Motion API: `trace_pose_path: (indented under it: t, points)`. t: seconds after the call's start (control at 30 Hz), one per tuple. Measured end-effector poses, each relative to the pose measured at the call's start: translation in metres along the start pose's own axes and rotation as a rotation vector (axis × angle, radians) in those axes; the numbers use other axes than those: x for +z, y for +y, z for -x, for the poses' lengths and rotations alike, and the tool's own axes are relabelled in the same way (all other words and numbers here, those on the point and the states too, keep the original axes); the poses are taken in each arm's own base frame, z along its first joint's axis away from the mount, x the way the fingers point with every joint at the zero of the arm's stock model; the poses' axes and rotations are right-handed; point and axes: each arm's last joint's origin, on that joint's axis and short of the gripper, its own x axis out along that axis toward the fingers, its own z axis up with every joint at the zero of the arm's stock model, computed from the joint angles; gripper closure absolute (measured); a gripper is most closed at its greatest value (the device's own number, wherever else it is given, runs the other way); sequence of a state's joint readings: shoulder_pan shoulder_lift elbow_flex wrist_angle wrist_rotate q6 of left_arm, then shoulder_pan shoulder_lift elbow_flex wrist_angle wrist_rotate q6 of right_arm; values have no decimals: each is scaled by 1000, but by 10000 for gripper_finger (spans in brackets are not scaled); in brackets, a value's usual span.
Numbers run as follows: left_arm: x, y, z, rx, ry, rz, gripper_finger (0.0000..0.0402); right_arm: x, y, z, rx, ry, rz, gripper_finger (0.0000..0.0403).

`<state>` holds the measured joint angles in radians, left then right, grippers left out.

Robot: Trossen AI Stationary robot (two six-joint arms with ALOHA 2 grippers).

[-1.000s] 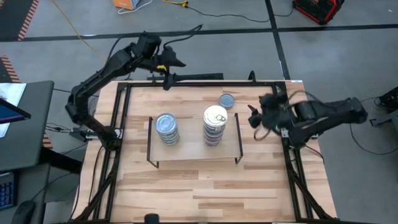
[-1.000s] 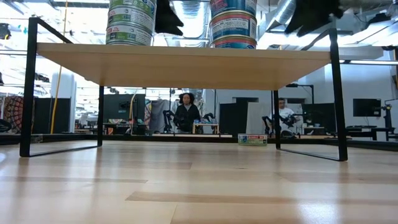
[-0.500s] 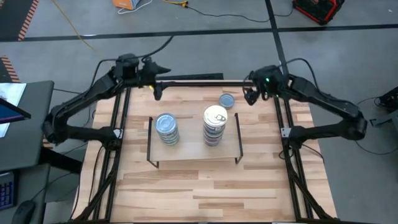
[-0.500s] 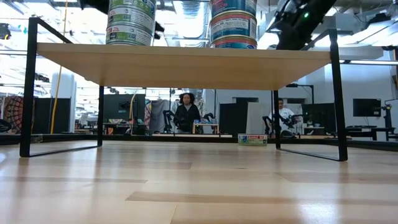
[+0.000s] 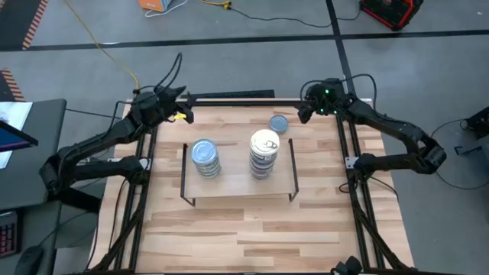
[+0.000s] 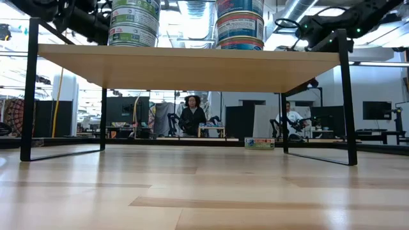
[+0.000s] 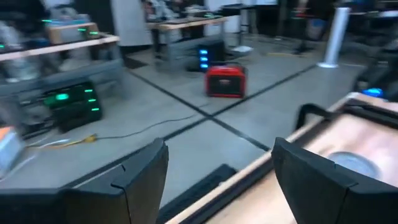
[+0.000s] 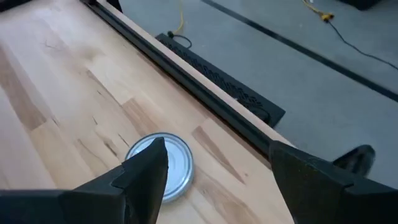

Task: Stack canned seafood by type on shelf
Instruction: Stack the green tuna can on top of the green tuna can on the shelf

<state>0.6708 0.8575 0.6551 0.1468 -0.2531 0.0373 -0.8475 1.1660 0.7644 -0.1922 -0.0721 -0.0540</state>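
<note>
I am seeing two stacks (image 5: 205,159) (image 5: 264,153) standing on the shelf (image 5: 237,187); one loose tin (image 8: 160,167) is lying under my right jaws (image 8: 212,177), which are released and empty, like the left (image 7: 216,177).

Both arms are in new poses. A second ago the left tool (image 5: 182,113) hung beyond the far edge of the surface (image 5: 252,221); now it sits lower and further left, over the far left corner, with its arm folded down along the left side. Its fingers (image 7: 134,177) stand apart with nothing between them. The right tool (image 5: 304,111) was beside the right end of the shelf (image 5: 238,187); it now reaches to the far right corner, and the single loose tin (image 5: 279,122) lies just ahead of its spread, empty fingers (image 8: 146,171).
</note>
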Motion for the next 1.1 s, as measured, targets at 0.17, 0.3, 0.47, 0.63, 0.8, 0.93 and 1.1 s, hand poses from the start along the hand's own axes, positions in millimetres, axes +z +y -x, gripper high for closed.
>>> trace_pose_path:
  t: [0.17,0.3,0.47,0.63,0.8,0.93,1.1]
  points:
    - [-17,4,7,100,-64,20,130,-12,-3,-6,14,-45,0,101]
    - [-21,5,10,105,-137,49,130,-18,-4,-10,69,-75,-9,101]
    - [-17,5,15,61,-153,54,130,-35,2,-22,107,-50,-40,101]
    - [-15,4,20,4,-158,55,130,-48,9,-33,116,16,-68,101]
    - [-16,3,19,-7,-149,7,130,-62,11,-53,56,104,-63,101]
    - [-18,3,18,-7,-134,-19,130,-75,12,-74,59,159,-70,101]
    - [-19,3,18,-8,-124,-24,130,-78,12,-86,60,135,-113,101]
